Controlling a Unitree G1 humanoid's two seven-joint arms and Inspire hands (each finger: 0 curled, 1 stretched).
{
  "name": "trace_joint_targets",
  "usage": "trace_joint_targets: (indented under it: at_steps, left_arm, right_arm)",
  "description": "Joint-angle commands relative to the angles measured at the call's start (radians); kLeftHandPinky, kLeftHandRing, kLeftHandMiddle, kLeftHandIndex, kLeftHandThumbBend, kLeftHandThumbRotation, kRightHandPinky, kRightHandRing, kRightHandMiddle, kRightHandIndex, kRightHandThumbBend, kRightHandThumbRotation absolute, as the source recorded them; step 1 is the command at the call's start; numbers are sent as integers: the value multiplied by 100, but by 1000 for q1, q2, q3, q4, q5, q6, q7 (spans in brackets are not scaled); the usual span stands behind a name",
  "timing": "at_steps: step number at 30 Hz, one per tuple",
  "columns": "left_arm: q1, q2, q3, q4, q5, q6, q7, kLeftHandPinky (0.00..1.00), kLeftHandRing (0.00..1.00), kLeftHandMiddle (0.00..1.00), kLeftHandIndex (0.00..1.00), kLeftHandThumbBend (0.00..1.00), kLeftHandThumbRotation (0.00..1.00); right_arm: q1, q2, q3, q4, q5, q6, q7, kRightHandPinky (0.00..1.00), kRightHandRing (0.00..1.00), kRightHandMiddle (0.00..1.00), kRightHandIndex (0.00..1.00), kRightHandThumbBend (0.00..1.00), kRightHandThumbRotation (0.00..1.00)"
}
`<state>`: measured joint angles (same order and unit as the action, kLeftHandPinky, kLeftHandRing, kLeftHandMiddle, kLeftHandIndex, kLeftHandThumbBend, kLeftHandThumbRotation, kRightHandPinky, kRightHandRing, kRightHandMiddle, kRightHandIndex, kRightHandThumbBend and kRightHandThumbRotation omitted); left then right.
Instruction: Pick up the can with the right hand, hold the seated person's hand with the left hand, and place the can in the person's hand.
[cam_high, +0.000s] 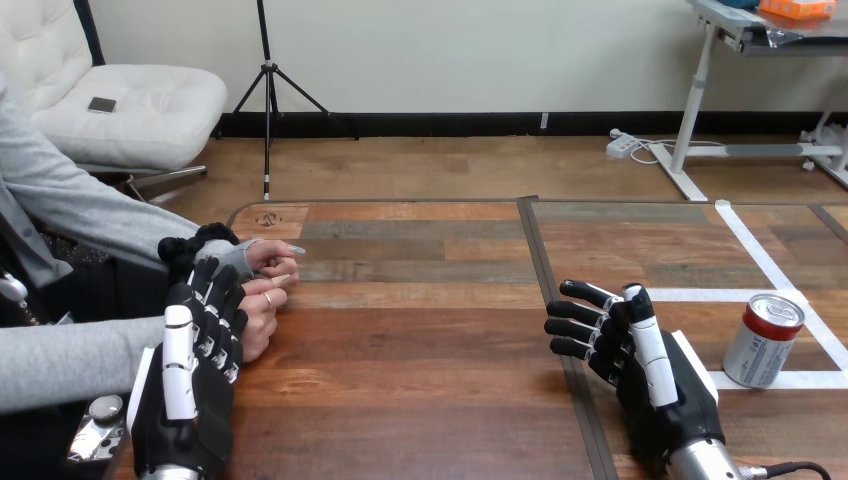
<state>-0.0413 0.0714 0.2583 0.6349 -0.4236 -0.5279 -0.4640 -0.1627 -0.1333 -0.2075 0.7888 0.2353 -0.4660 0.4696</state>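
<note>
Resting near the can (763, 340), the right hand (662, 385) spreads loose fingers; the left hand (188, 415) lies straight-fingered beside the person's hands (262, 292).

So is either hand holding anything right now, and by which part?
Nothing is held. The right hand is open, apart from the can beside it. The left hand is open near the person's hands without gripping.

Bright, even light falls softly across the wooden table (420, 360).

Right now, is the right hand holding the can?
No: the can stands upright on the table, apart from the right hand, whose fingers are open.
</note>
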Motion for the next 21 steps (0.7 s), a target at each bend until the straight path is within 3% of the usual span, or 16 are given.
trace_joint_targets:
  at_steps: [1,9,21]
  left_arm:
    - [-59,10,8,-40,-2,-4,-11,100,97,95,97,56,100]
    - [-62,12,11,-34,-5,-2,-15,100,96,95,96,58,100]
    - [-60,22,6,-34,16,1,-2,100,95,94,96,62,100]
  right_arm:
    - [-90,-25,-2,-44,19,8,24,73,74,74,76,78,90]
    - [-98,-26,1,-52,4,1,5,73,74,74,75,78,88]
    - [-118,-62,19,-79,-73,-26,-60,69,72,71,73,73,85]
